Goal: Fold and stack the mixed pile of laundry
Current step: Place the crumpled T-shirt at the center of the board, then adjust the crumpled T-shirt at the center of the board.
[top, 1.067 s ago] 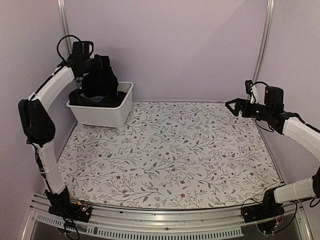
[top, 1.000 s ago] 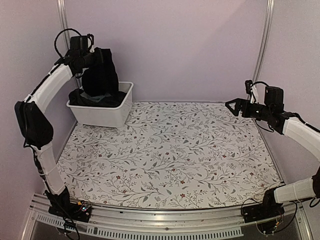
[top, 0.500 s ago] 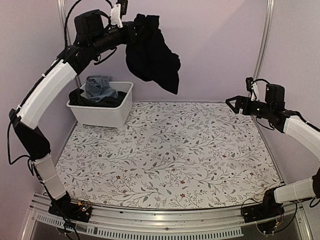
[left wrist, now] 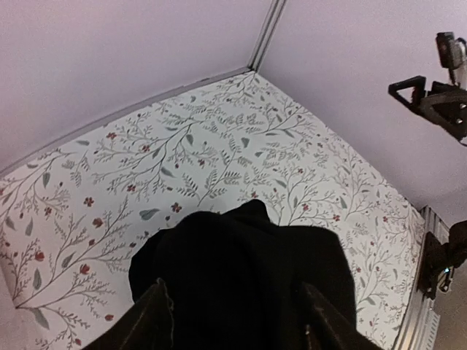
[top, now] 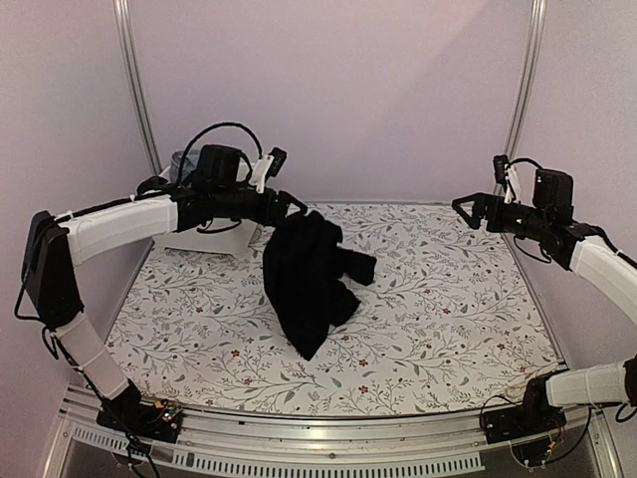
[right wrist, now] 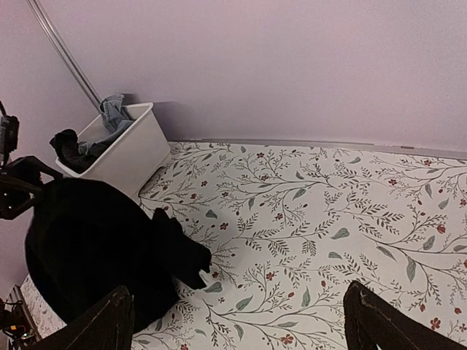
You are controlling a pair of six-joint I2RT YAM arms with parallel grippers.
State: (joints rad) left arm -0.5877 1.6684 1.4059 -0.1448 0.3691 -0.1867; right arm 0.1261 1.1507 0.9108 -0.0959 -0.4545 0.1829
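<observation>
Left tool (top: 290, 210), fingers pinching the large black cloth over the middle of the floral bench (top: 448, 319); the cloth (top: 309, 279) hangs bunched just below them, apparently being brought there for spreading and folding. Right tool (top: 468, 211) hovers wide open and empty at the far right, well apart. Jeans (right wrist: 113, 113) and dark clothes (right wrist: 69, 146) lie in the white bin (right wrist: 124, 153), far left.

Open table (top: 448, 319) right of the black cloth (top: 304, 279) — white bin (right wrist: 120, 149) at far left
</observation>
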